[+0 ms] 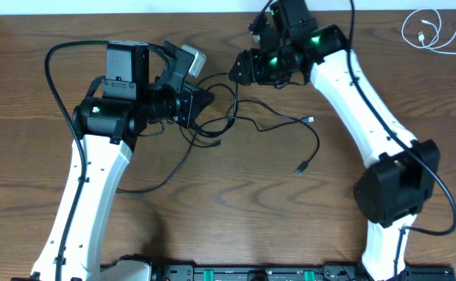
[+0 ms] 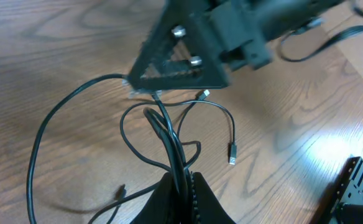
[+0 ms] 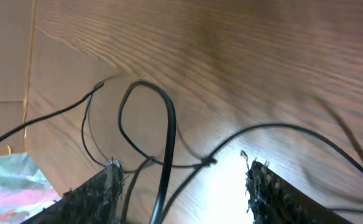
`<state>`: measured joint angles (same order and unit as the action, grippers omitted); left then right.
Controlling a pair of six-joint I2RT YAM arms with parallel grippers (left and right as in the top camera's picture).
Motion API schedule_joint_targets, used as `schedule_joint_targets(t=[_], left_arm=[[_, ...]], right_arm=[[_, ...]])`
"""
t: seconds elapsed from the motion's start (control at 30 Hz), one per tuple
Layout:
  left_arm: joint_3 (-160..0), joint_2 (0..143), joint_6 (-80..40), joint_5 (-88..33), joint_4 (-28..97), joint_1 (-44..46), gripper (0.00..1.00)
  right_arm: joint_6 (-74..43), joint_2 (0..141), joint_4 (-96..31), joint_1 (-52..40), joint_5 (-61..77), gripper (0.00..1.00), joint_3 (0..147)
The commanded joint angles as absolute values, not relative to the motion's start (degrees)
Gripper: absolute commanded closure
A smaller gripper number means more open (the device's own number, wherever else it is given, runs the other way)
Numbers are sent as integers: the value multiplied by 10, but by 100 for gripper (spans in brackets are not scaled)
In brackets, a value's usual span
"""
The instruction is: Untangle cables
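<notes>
Left hand (image 1: pixel 202 102) is closed tight on a bundle of the black cables (image 1: pixel 236 121). Through its wrist camera I see several strands squeezed between its fingers (image 2: pixel 206 202), and they leave the grip as one twisted stem. Just ahead of the hand the stem opens into loose loops, and one strand ends in a small plug (image 2: pixel 232 155) lying flat beyond them.

Right hand (image 1: pixel 242 69) sits just across from the left one with its jaws spread apart. From its own camera, a tall loop of cable (image 3: pixel 166 124) rises in the gap between its two fingers (image 3: pixel 104 193). More strands cross beneath it, and none of them is pinched. I cannot tell whether its tips touch the strands.

Beyond both hands the black cables trail out over the tabletop (image 1: pixel 251 226). Two free ends lie on the right hand's side, below it in the overhead view, and one long strand curves back past the left arm. A white cord (image 1: pixel 431 31) lies coiled well apart from either hand, out past the right arm near the tabletop's corner.
</notes>
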<state>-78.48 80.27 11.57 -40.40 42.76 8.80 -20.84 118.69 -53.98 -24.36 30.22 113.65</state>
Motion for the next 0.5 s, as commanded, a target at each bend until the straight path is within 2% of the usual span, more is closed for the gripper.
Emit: schedule_joint_targets(t=[0.0,0.47], left_arm=[[-789,801,146,-413,432,88,93],[-783,806,161,-413,443,88,93]], right_arm=[[-219,1201,-515,-244,345,37,1139],[-227,1233,-509,-267,351,43,1138]])
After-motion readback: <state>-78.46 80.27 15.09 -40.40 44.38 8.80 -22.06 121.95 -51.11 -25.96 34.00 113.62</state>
